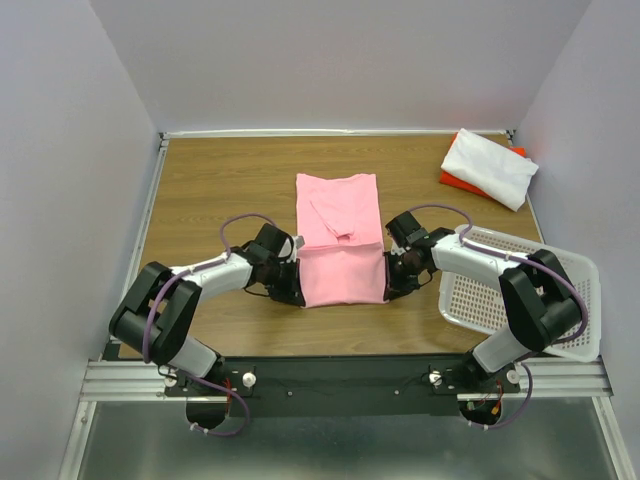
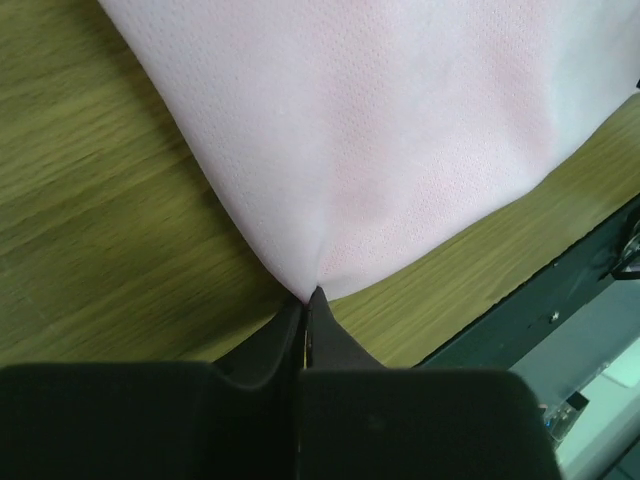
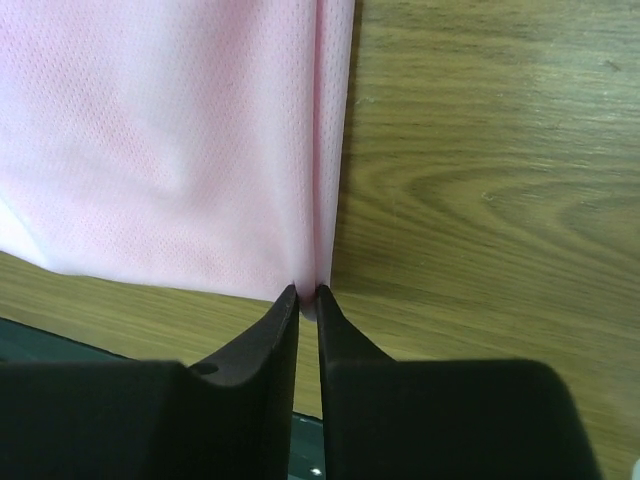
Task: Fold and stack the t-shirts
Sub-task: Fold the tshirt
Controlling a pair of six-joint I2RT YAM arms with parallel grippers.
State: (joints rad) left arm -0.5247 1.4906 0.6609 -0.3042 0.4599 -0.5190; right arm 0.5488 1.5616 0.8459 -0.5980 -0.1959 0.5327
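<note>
Pink t-shirt: centre of table, lying flat as a long narrow panel with a flap folded in over the middle. Pale, fine mesh weave, no print.

My left gripper is pressed together on the near left corner, the cloth puckering into the tips. My right gripper is down to a narrow slit on the near right folded edge. The cloth seems nipped between, though the tips cover the contact.

From overhead, both near corners sit under my wrists.

Far right corner: white t-shirt folded on orange-red t-shirt, of which only slivers show.
</note>
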